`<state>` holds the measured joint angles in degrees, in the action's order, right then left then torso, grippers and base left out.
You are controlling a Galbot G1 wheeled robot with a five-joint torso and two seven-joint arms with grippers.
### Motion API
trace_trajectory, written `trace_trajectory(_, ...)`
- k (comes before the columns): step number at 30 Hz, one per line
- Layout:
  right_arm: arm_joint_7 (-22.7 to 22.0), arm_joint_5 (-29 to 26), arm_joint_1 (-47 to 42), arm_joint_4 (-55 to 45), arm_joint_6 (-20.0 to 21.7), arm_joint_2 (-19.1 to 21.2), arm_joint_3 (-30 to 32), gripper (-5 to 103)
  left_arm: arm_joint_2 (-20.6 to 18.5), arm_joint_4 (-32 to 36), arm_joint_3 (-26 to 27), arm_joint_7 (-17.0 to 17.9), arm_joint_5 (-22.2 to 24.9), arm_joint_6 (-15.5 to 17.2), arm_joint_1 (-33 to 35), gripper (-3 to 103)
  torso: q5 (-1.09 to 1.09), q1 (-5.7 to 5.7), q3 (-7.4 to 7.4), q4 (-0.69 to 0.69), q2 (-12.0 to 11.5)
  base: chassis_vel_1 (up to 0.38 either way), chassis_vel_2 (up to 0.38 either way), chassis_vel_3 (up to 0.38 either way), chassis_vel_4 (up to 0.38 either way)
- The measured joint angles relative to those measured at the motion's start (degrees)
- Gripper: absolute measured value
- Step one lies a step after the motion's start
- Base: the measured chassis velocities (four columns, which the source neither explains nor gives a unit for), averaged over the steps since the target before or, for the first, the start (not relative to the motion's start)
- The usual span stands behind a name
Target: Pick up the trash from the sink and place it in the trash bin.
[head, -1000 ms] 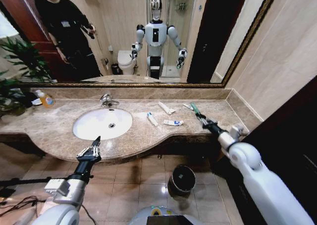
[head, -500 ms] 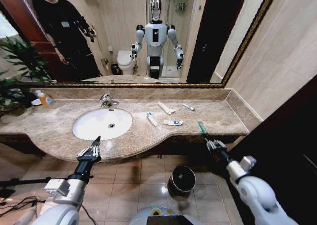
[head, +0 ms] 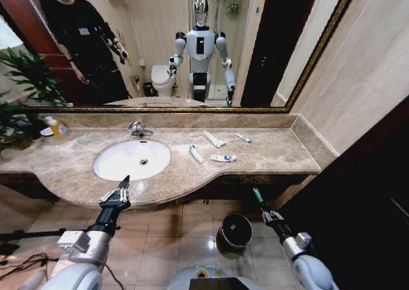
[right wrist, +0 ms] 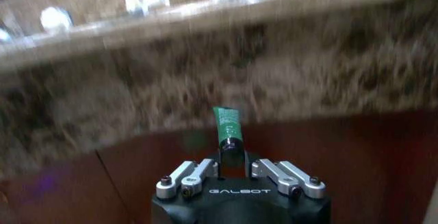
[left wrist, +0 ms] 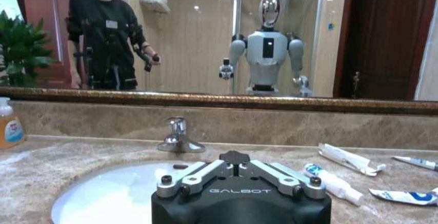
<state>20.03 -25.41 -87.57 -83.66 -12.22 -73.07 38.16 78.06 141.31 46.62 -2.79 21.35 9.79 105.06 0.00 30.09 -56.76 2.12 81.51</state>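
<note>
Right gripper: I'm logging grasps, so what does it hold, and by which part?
The right gripper holds the dark green tube by its capped end; the flat end sticks out.

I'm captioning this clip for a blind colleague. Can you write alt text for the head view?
The right end effector holds a dark green tube below the counter edge, beside the black trash bin on the floor. Four white tubes and sachets lie on the marble counter right of the sink; the left end effector hovers at the counter's front edge.

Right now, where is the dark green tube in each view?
Head view: green tube in the right gripper, below the counter edge, beside the trash bin.
Right wrist view: tube between the fingers.
Left wrist view: not visible.
Shared landmark: marble counter.
</note>
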Motion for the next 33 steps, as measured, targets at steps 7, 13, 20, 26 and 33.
trace_trajectory(7, 0.35, 4.98, 3.39, 9.07, -2.92, -3.96, -1.4, 20, 0.0, 0.0, 0.0, 0.0, 0.0, 0.0, 0.0, 0, -0.01, 0.0, 0.0, -0.01, 0.0, 0.0, 0.0, 0.0, 0.0)
trace_trajectory(13, 0.78, 6.76, 6.84, 17.12, -7.01, -5.67, -1.56, 20, 0.0, 0.0, 0.0, 0.0, 0.0, 0.0, 0.0, 0, 0.0, 0.0, 0.0, -0.01, 0.0, 0.0, 0.0, 0.0, 0.0)
trace_trajectory(20, 7.91, 8.75, 14.08, 34.33, -20.7, -6.72, -1.33, 20, 0.0, 0.0, 0.0, 0.0, 0.0, 0.0, 0.0, 0, -0.01, 0.0, 0.0, 0.0, 0.0, 0.0, 0.0, 0.0, 0.0)
trace_trajectory(26, 8.2, 9.84, 17.45, 40.8, -23.39, -7.72, -1.25, 20, 0.0, 0.0, 0.0, 0.0, 0.0, 0.0, 0.0, 0, 0.0, -0.01, 0.0, -0.01, 0.0, 0.0, 0.0, 0.0, 0.0)
trace_trajectory(33, 8.18, 12.58, 18.62, 44.96, -24.48, -8.18, -1.22, 20, 0.0, 0.0, 0.0, 0.0, 0.0, 0.0, 0.0, 0, -0.01, -0.01, 0.0, -0.01, 0.0, 0.0, 0.0, 0.0, 0.0)
